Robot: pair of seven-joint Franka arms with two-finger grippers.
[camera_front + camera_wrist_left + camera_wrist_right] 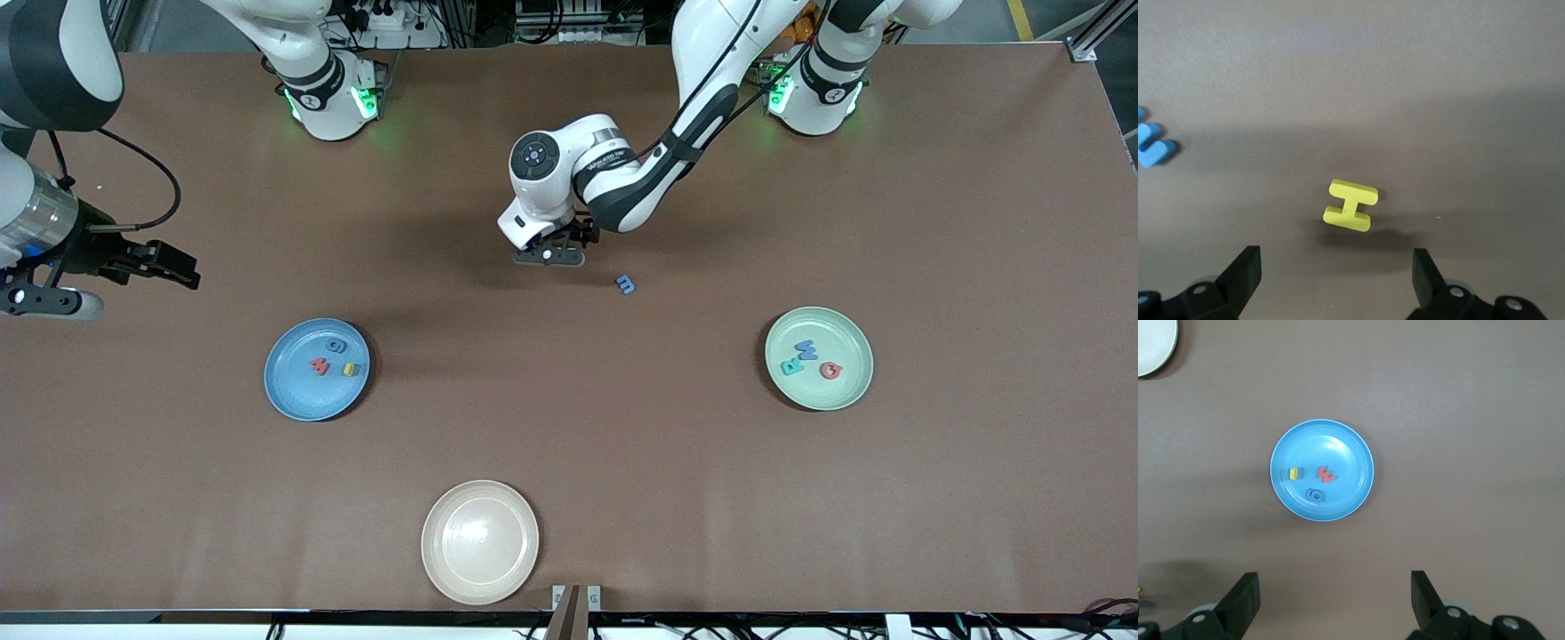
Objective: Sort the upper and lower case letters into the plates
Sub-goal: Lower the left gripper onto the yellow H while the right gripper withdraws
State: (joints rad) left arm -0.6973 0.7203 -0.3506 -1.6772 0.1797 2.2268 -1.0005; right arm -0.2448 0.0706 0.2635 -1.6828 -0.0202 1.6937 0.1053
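Front view: brown table (622,462), left claw (549,258) spread above yellow H (1351,205), right claw (53,302) spread

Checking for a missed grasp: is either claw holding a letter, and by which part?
Nothing is held. The left claw hangs open above the yellow H; the right claw is open too.
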